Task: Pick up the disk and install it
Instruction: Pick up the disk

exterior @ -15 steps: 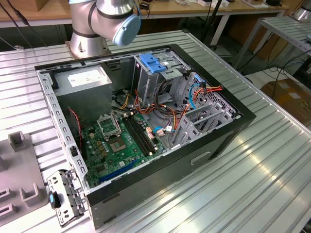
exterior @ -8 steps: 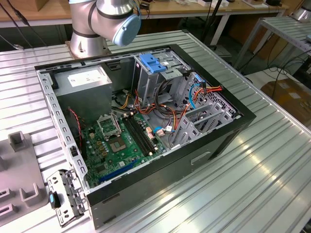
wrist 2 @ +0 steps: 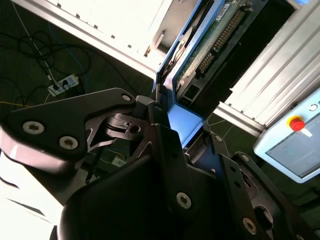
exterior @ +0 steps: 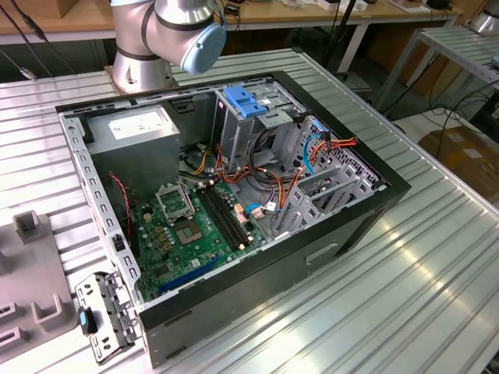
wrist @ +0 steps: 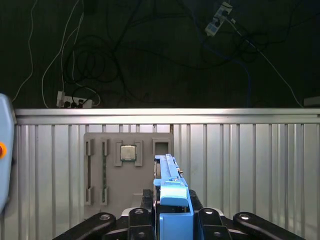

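**Item 1. Claw** (wrist: 172,215): one. Its fingers (wrist 2: 165,145) are clamped on the disk, and both wrist views show no gap between them and it.

**Item 2. Disk** (wrist 2: 210,45): one. It is held edge-on in the claw and sticks out past the fingertips, with its green circuit side showing in the second wrist view. The grip falls on the flat faces, I judge to leave the blue rail (wrist: 172,192) free (one rail counted for certain, the other I cannot tell).

**Item 3. Grey fixture plate** (wrist: 130,195): one. It lies beyond the fingertips, well apart from the disk, on the ribbed table (wrist: 250,165). It holds one processor chip (wrist: 128,152), and the square recess just beside the chip is vacant.

**Item 4. Open computer case** (exterior: 374,202): one (its place relative to the claw I cannot tell). Inside are one blue bracket (exterior: 243,101) atop one metal cage (exterior: 238,136), one power-supply box (exterior: 136,136) and one motherboard (exterior: 187,226). I judge the disk lifted but not yet seated.
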You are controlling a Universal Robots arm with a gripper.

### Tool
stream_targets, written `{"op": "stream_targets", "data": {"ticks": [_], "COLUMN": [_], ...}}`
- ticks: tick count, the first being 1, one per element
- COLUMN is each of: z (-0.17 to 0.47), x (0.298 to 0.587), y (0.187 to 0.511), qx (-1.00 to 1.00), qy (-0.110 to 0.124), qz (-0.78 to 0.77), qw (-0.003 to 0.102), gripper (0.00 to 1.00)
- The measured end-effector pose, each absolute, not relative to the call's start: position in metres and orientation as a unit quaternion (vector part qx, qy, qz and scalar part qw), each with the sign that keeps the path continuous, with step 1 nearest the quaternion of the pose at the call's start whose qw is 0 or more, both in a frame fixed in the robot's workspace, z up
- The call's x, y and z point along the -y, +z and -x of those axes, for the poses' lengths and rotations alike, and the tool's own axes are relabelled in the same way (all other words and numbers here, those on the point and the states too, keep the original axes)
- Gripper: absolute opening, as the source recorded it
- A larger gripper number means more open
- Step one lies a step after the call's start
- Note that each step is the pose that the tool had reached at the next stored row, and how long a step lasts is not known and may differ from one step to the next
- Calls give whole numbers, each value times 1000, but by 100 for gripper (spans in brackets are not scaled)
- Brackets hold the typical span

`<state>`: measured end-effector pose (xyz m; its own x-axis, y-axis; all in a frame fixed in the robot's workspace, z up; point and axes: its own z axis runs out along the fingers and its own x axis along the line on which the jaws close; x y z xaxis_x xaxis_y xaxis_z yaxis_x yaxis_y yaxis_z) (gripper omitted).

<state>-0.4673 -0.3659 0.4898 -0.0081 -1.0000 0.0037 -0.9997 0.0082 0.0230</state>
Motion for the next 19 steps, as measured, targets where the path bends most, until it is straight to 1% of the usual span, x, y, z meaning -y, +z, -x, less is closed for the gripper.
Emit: {"op": "stream_targets", "data": {"ticks": [5, 19], "z": [467, 465], "x": [366, 366], "y": [504, 504], "qx": [710, 710], "qy": [-7, -9], "qz": [-704, -704], "qw": [9, 7], "gripper": [37, 37]}}
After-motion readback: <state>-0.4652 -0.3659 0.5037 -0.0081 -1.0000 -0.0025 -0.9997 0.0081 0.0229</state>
